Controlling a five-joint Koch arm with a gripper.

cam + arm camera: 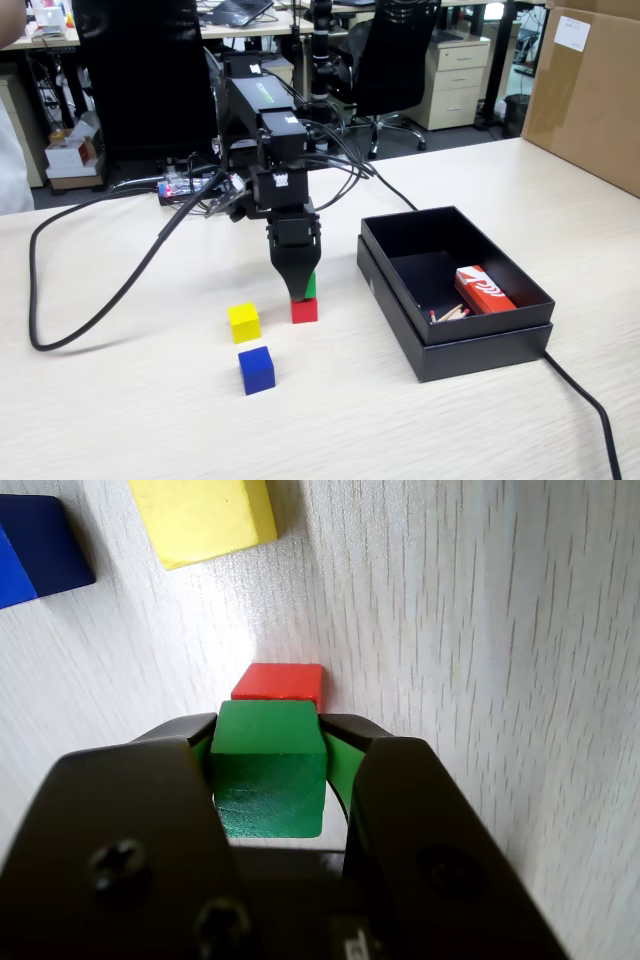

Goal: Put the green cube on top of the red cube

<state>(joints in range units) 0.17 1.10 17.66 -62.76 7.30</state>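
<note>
The green cube (268, 765) is clamped between the two black jaws of my gripper (268, 725), which is shut on it. In the fixed view only a sliver of the green cube (311, 285) shows behind the gripper (299, 290). The red cube (304, 310) sits on the table directly under it; whether the two cubes touch cannot be told. In the wrist view the red cube (279, 682) peeks out just beyond the green one.
A yellow cube (244, 322) and a blue cube (256, 369) lie left of the red cube. An open black box (449, 345) to the right holds a red-orange carton (483, 290). A black cable (100, 310) loops across the table's left side.
</note>
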